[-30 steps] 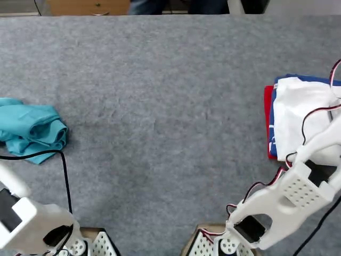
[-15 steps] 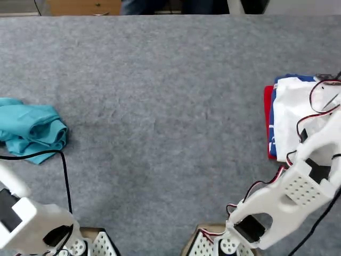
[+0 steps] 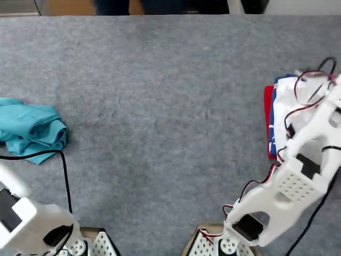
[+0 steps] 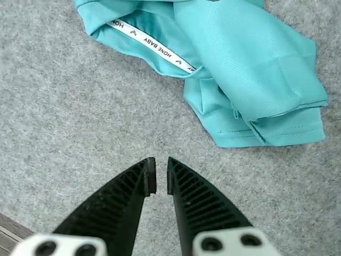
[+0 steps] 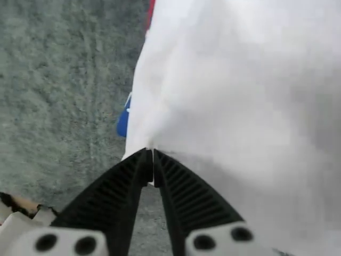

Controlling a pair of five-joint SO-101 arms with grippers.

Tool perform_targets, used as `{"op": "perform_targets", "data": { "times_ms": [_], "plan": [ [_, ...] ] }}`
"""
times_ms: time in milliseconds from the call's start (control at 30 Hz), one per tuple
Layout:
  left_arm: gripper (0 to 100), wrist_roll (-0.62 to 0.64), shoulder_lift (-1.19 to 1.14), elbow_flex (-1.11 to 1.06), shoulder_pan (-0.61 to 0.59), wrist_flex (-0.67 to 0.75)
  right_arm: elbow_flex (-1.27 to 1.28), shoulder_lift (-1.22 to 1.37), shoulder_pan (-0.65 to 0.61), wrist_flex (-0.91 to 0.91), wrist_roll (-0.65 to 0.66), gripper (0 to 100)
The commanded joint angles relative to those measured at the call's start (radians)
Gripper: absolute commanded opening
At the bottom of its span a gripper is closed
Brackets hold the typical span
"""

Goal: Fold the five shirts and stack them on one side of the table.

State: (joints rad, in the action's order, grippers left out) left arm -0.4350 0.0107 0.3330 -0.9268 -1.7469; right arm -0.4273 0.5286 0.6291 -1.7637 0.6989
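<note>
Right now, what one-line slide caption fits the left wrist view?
Empty left end effector poised over the grey mat, just short of the crumpled teal shirt not yet folded.

Bench (image 3: 170,96) middle wide open, left to right, near to far: I pass freely. Crumpled teal shirt (image 3: 33,129) blocks left edge, black cable (image 3: 65,176) looping just near of it. Folded stack (image 3: 282,96) fills right edge; my right arm (image 3: 298,181) lies over it.
</note>
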Motion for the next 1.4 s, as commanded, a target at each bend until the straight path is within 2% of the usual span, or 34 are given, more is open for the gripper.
{"op": "perform_targets", "data": {
  "times_ms": [0, 300, 533, 767, 867, 1100, 1233, 1367],
  "plan": [
    [5, 0.006, 0.048, 0.002, -0.011, -0.011, 0.045, 0.027, -0.012, 0.021, 0.003, 0.2],
    [5, 0.006, 0.048, -0.040, -0.011, -0.011, -0.236, -0.018, -0.016, 0.017, 0.002, 0.2],
    [5, 0.006, 0.048, -0.043, -0.003, -0.011, -0.340, 0.085, -0.068, 0.336, 0.002, 0.3],
    [5, 0.006, 0.050, -0.041, -0.011, -0.011, -0.349, 0.259, -0.180, 0.433, 0.002, 0.3],
    [5, 0.006, 0.050, -0.043, -0.011, -0.011, -0.387, 0.266, -0.191, 0.396, 0.000, 0.2],
    [5, 0.006, 0.050, -0.043, -0.003, -0.011, -0.647, 0.200, -0.153, 0.160, 0.000, 0.2],
    [5, 0.006, 0.050, -0.043, -0.003, -0.011, -0.797, 0.193, -0.104, -0.006, 0.009, 0.3],
    [5, 0.006, 0.050, -0.040, -0.003, -0.011, -0.825, 0.185, -0.019, -0.023, 0.002, 0.3]
  ]
}}
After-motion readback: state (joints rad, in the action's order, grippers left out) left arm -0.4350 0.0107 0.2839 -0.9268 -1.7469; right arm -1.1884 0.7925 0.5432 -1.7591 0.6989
